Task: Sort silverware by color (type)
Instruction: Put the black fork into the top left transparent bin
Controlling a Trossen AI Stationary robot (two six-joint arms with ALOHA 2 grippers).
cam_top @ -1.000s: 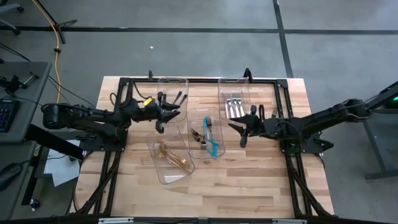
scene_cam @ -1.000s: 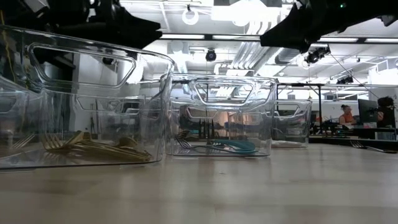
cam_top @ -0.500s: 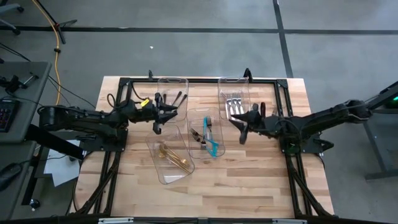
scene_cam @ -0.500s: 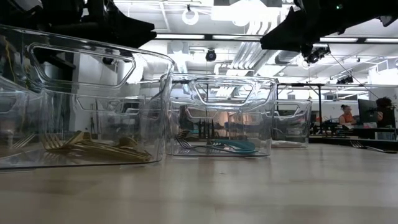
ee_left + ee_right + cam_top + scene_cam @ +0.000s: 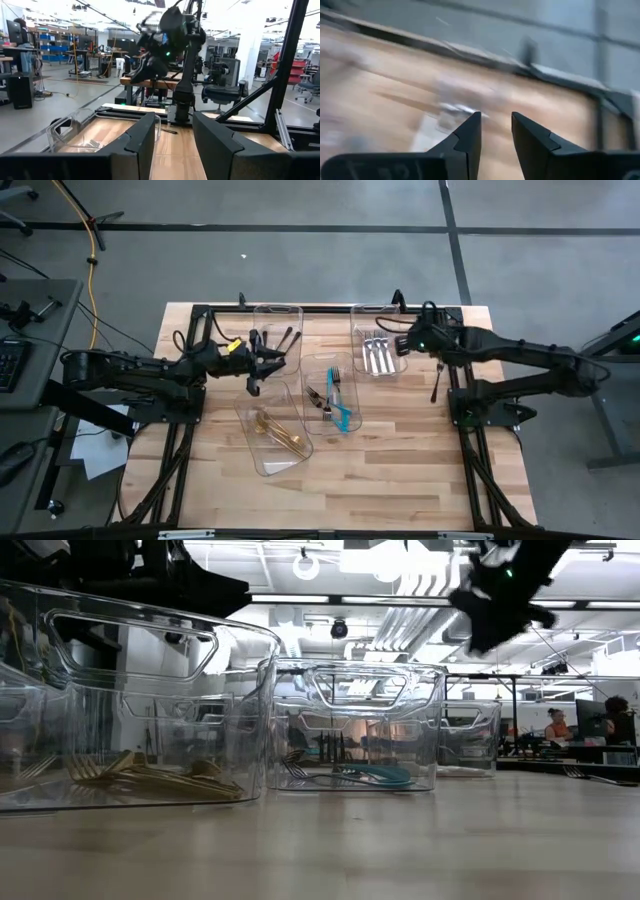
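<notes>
**Four clear bins, one fork outstanding**

Butcher-block tabletop [image 5: 400,470] carrying four clear rectangular plastic bins, one per finish: gold forks [image 5: 278,432] nearest the front, black forks [image 5: 268,338] at the back left, shiny silver forks [image 5: 376,352] at the back right, and teal-handled utensils [image 5: 341,402] in the middle bin (with a few darker pieces, apparently unsorted). A lone dark utensil [image 5: 436,379] lies on bare wood beside the silver bin, well apart from its kind. Left gripper [image 5: 258,370] hovers between black and gold bins, fingers parted, empty. Right gripper [image 5: 405,343] hangs over the silver bin, fingers [image 5: 470,132] apart, nothing between them
</notes>
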